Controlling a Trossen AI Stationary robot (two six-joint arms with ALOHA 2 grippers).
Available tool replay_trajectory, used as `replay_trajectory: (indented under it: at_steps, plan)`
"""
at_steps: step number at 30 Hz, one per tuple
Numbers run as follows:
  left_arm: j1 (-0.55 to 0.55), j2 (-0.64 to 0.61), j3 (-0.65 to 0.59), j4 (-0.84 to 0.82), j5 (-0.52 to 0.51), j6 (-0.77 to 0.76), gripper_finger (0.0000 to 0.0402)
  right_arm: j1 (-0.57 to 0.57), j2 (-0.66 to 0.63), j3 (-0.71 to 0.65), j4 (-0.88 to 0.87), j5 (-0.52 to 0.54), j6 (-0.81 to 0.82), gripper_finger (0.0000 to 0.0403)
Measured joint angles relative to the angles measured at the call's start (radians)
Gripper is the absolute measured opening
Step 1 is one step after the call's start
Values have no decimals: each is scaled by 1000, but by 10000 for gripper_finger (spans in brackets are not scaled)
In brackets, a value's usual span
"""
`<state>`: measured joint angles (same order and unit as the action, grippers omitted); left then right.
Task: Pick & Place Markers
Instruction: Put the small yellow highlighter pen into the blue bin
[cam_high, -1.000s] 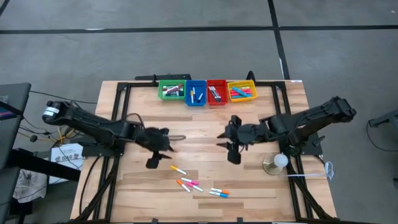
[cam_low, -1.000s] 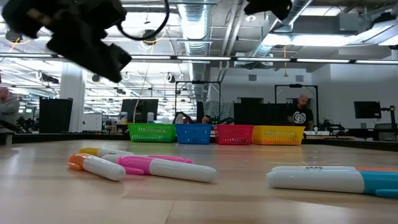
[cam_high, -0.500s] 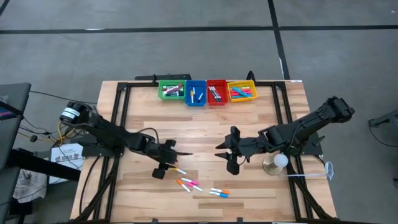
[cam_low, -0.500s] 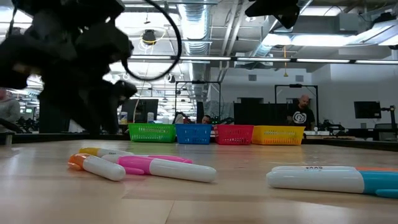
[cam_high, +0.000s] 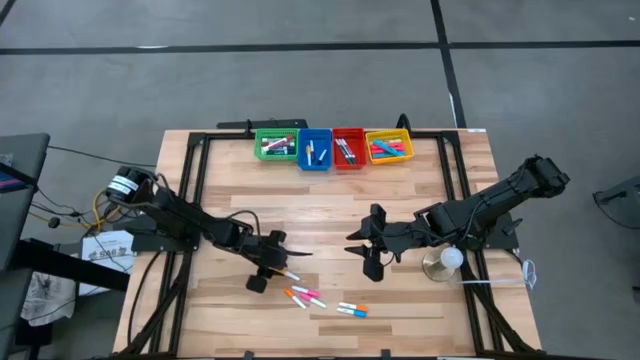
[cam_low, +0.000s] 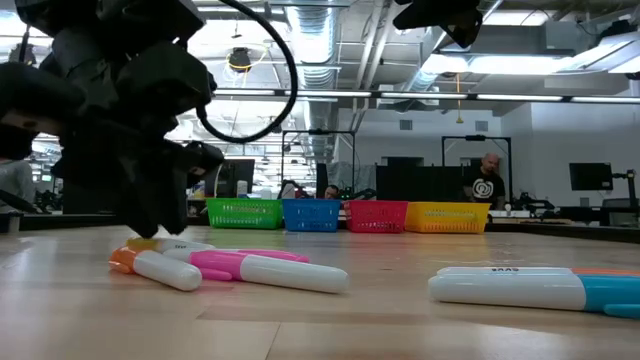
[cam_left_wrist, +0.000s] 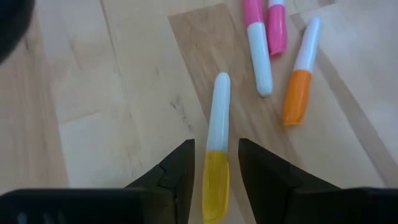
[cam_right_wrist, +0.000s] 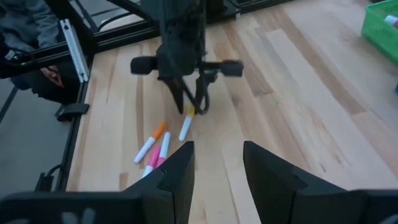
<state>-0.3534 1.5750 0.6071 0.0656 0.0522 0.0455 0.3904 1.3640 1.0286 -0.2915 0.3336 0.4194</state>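
the left gripper (cam_left_wrist: 214, 180) is down at the wooden surface (cam_high: 420, 190), its jaws apart and straddling the yellow end of a yellow-and-white marker (cam_left_wrist: 216, 149) that lies flat between them. i can't tell from here whether the pads touch it yet; it looks like the pinch is about to happen, not done.

to do this well, i'd say bring the jaws in squarely across the barrel, so both pads meet it together and it doesn't skid or twist away. the grip sits near one end, so the white half may droop on the lift; a straight, slow rise would help. the neighbours lie just beside it: two pink markers (cam_left_wrist: 268, 31) and an orange one (cam_left_wrist: 297, 87); they should stay out of the pinch.

a blue-and-white marker and an orange-and-white one lie further along the surface, and more markers already sit in the four bins (cam_high: 333, 149) at the far edge, well apart from here.

the right gripper (cam_high: 362, 248) hangs above the middle of the surface, jaws parted, holding nothing, waiting.
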Motion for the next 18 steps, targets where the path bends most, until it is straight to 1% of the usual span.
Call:
replay_trajectory:
  at_steps: [13, 16, 18]
  plan:
    - [1, 92, 5, 45, 35, -25, 122, 0, 0, 0, 2, 13, 10, 129]
    - [7, 92, 4, 45, 39, -24, 114, 0, 0, 0, 2, 14, 19, 129]
    - [9, 92, 4, 45, 43, -25, 101, 0, 0, 0, 2, 23, 19, 129]
